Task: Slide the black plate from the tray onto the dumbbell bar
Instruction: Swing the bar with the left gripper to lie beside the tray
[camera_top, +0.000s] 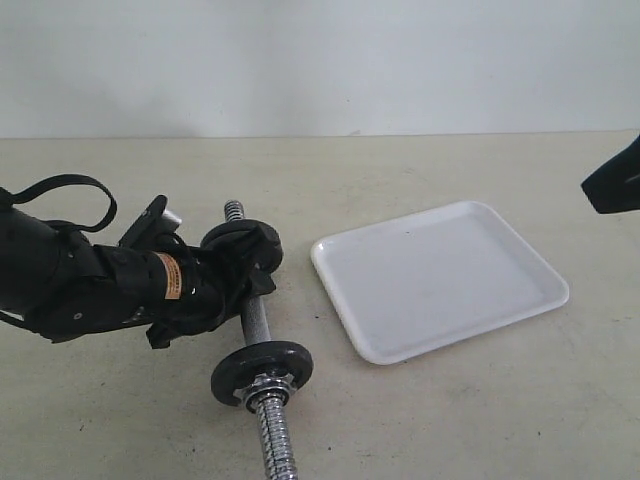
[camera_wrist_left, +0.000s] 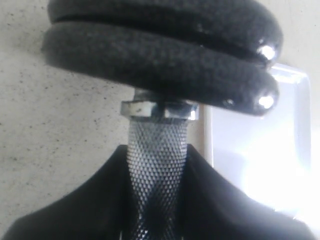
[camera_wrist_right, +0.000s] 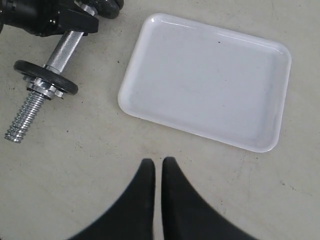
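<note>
We take this for a robotics lab: a plain, speckled beige table (camera_top: 460, 410) meets a blank white wall (camera_top: 320, 60), and a black robot arm (camera_top: 70, 275) with a looped cable (camera_top: 75, 190) reaches over it, with a dumbbell bar (camera_top: 256, 322) and white tray (camera_top: 440, 280) as props.

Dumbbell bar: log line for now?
left gripper: clamped on dumbbell bar | black plates: two stacked, far end | tray: bare | right gripper: shut

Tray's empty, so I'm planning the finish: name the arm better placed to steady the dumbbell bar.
Left. The left gripper has its jaws around the dumbbell bar, beside the two stacked black plates. The right gripper hangs shut, across the tray from the bar, touching nothing.
</note>
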